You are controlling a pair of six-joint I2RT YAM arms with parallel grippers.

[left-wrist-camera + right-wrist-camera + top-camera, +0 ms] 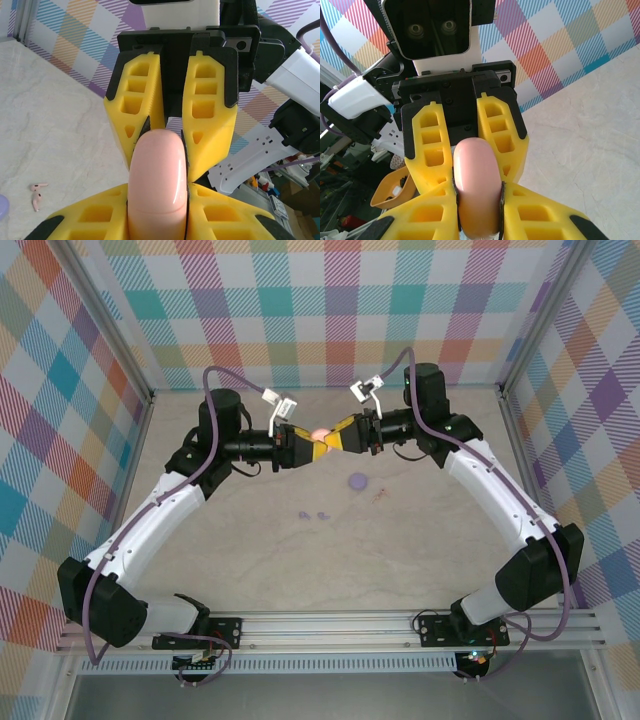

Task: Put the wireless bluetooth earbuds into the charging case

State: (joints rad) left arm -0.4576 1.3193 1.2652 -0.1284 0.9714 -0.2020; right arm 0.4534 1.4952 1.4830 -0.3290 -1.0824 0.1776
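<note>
Item: pink disc (pixel 475 180), seen edge-on, clear of the table (pixel 590 150). I note the right gripper (pixel 477 195) clamping it at frame bottom and the left gripper (pixel 476 157) clamping it opposite. Marbled table at right.

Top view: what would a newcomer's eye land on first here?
The two arms meet above the table's far middle, the left gripper and the right gripper both clamped on one salmon-pink round case. Nearer, on the pale table, lie a small purple charging case and two tiny lilac earbuds.
</note>
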